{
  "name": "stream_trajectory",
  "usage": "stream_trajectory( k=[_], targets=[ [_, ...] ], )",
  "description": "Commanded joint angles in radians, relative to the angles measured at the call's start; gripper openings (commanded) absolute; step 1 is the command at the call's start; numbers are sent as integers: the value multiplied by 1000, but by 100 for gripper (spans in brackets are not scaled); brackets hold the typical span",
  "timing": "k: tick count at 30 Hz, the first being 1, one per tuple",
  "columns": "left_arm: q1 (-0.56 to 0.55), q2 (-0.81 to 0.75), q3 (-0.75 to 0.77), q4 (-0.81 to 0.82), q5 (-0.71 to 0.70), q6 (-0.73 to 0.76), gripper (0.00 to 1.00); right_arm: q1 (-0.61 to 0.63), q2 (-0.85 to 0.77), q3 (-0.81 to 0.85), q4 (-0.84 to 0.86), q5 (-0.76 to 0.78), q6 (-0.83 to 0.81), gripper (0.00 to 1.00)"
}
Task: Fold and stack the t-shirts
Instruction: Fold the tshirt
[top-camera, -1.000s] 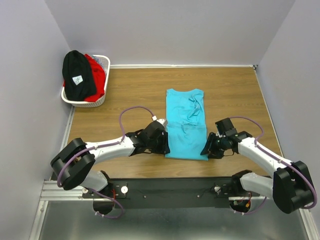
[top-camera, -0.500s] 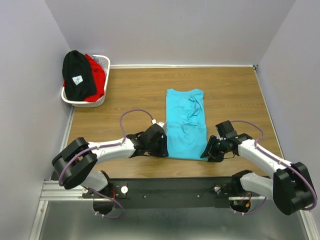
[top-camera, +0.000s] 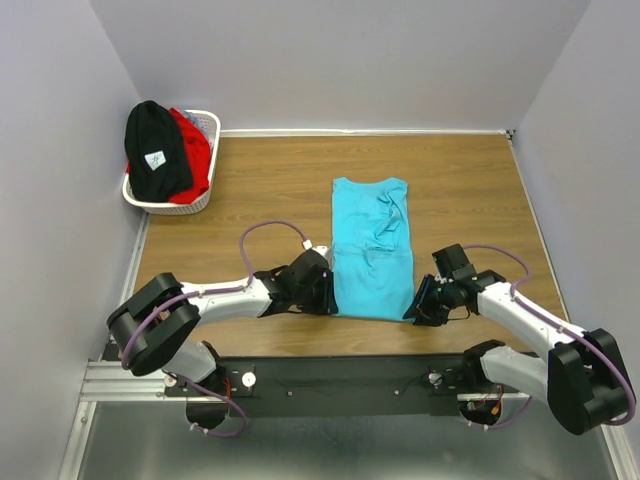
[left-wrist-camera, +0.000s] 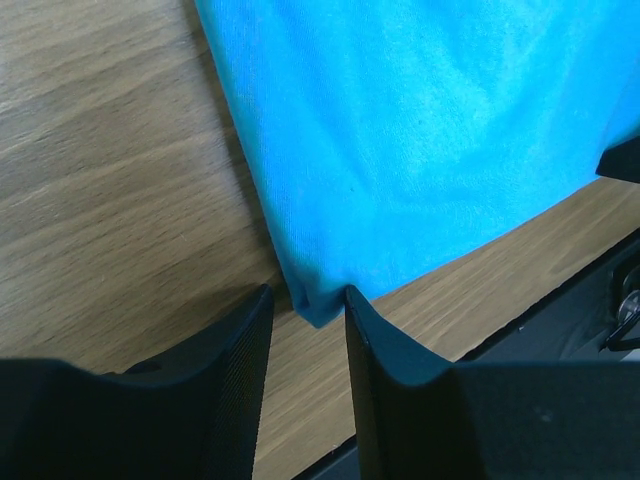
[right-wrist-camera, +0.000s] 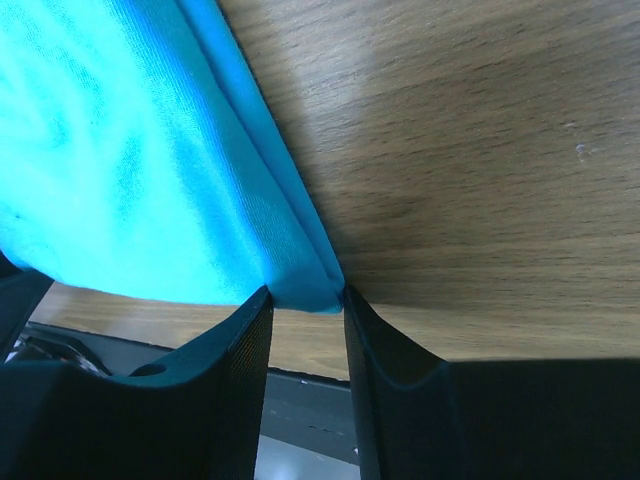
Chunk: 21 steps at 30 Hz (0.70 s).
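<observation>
A turquoise t-shirt (top-camera: 372, 255) lies flat on the wooden table (top-camera: 270, 180) as a long narrow strip, collar end far. My left gripper (top-camera: 330, 301) is low at its near left corner. In the left wrist view the jaws (left-wrist-camera: 308, 300) are open astride that corner of the turquoise shirt (left-wrist-camera: 420, 130); the cloth touches the right finger only. My right gripper (top-camera: 412, 309) is at the near right corner. In the right wrist view (right-wrist-camera: 307, 298) the corner of the shirt (right-wrist-camera: 120, 150) fills the gap between the open fingers. A black t-shirt (top-camera: 155, 150) and a red t-shirt (top-camera: 193, 150) lie in the basket.
The white lattice basket (top-camera: 170, 208) stands at the far left corner of the table. Grey walls close in the left, back and right. A black rail with the arm bases (top-camera: 340, 378) runs along the near edge, close behind both grippers.
Both grippers have moved only slightly and are still at the shirt's two near corners. The shirt has not moved.
</observation>
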<state>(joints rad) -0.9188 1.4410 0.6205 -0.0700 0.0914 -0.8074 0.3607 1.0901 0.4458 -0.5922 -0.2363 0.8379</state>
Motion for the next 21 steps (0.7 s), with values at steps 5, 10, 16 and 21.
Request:
stream_trajectory(
  k=[5,10,16,21],
  targets=[
    [-17,25,-19,27,11,-10,41,4,16,-13,-31,66,-3,41],
    [-26,56,-4,36,31,-4,31,4,28,11,-26,77,-16,34],
    [-28,59,31,-11,41,14,3,4,74,62,-12,65,-60,17],
    [-28,30,56,-114,22,39,0,7,139,126,6,6,-121,0]
  ],
)
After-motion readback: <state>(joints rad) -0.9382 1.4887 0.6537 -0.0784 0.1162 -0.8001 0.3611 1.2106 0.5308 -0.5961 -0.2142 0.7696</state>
